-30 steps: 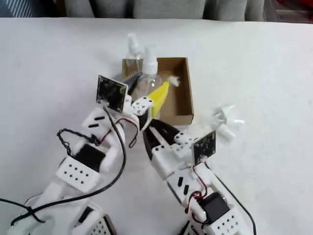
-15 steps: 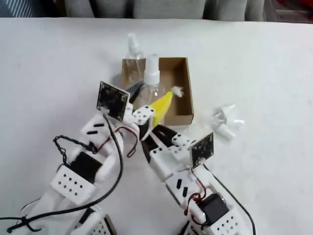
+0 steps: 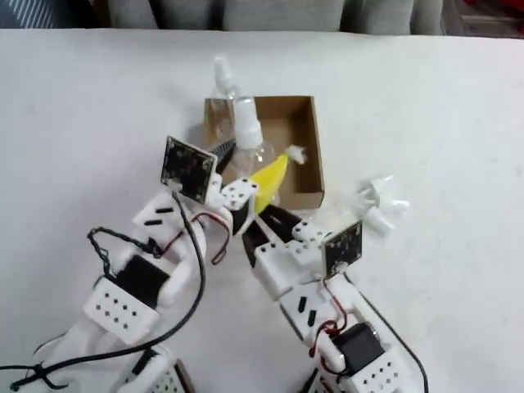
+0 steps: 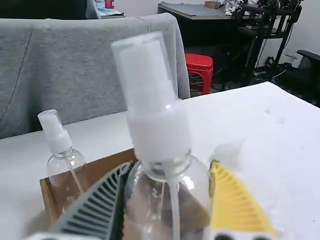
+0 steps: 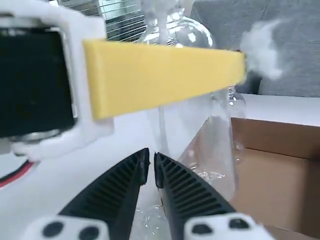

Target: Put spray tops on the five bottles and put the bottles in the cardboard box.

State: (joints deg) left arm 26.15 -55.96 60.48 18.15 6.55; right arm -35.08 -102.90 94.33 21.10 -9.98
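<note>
Clear bottle (image 3: 248, 151), spray top on, gripped at the body between grey and yellow fingers (image 3: 268, 173) of left gripper (image 4: 167, 210), held over box (image 3: 316, 155), near-left part. Right gripper (image 5: 151, 160) beside box's near wall, black fingers a sliver apart, holding nothing. At far-left corner, second bottle (image 3: 221, 90), capped. Loose spray tops (image 3: 378, 201) on table (image 3: 426, 106), right of box.
</note>
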